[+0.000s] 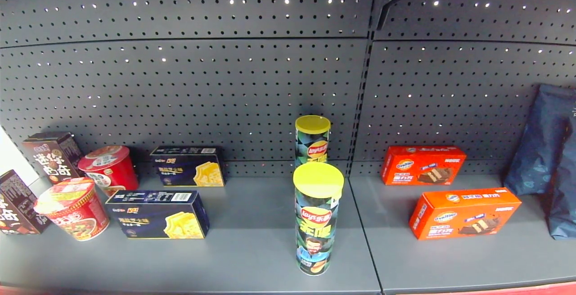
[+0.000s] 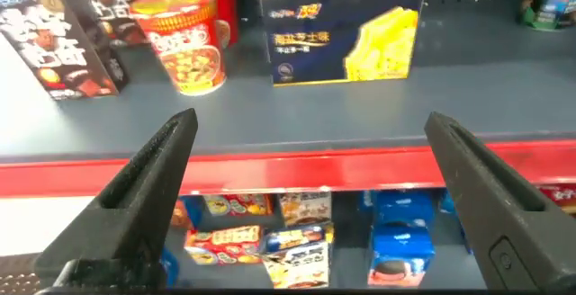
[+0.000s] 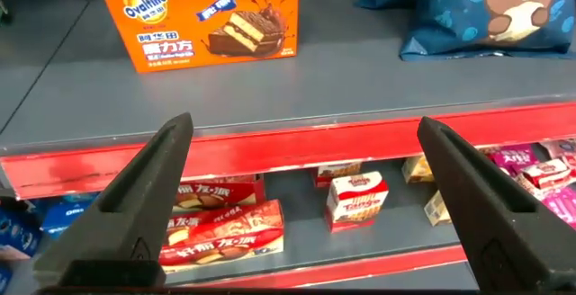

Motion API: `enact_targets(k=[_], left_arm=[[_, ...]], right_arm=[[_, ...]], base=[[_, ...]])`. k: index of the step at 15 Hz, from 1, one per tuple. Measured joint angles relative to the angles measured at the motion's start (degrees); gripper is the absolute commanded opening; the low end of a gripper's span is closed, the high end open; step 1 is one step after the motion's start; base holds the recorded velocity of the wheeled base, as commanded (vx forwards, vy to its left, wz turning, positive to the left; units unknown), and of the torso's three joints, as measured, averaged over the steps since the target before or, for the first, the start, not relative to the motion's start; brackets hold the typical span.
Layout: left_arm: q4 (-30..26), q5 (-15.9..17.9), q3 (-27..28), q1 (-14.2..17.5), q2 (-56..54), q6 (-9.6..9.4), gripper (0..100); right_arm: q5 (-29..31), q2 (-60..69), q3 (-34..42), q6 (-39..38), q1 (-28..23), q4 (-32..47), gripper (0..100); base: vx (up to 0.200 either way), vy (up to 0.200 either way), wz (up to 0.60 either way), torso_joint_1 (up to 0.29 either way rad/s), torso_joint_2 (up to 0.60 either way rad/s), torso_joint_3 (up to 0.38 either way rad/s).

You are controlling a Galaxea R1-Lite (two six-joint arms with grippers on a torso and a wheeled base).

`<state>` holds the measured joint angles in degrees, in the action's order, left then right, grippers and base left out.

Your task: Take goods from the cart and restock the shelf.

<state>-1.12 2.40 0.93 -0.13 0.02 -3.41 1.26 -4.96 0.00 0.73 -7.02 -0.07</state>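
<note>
Yellow-lidded chip can (image 1: 317, 223), orange boxes (image 1: 463, 213)

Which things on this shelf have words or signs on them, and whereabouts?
Chip cans: logo and big characters on the side.
Orange boxes: logo and characters on the front.
Dark blue boxes: yellow characters in front, barcode on top.
Red noodle cups: characters round the side, too blurred to read.
Brown boxes: large white characters.
Blue bags: no words readable.

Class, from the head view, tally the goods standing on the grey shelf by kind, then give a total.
Brown boxes: 2
Red noodle cups: 2
Dark blue boxes: 2
Chip cans: 2
Orange boxes: 2
Blue bags: 2
Total: 12
</note>
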Motion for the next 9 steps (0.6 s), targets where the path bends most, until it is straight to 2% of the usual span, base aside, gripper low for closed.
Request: enact_targets(k=[1,2,5,9], left_arm=[[0.48,2.95,-0.35,-0.11,0.00,-0.24,100],[0.50,3.36,-0.55,-0.17,0.00,-0.50,100],[0.74,2.57,-0.82,-0.17,0.00,0.35,100],[0.79,2.52,-0.93,-0.16,0.00,0.22,100]], right_arm=[[0.00,0.00,0.00,0.00,0.00,0.00,100],[-0.02,0.00,0.00,-0.02,0.00,0.00,100],[-0.02,-0.02,0.00,-0.05,0.00,0.00,100],[-0.02,-0.05,0.00,-0.05,0.00,0.00,100]], base=[[0.000,0.000,0.00,0.000,0.00,0.000],[0.000,0.000,0.00,0.000,0.00,0.000],[0.000,0.000,0.00,0.000,0.00,0.000],[0.000,0.000,0.00,0.000,0.00,0.000]])
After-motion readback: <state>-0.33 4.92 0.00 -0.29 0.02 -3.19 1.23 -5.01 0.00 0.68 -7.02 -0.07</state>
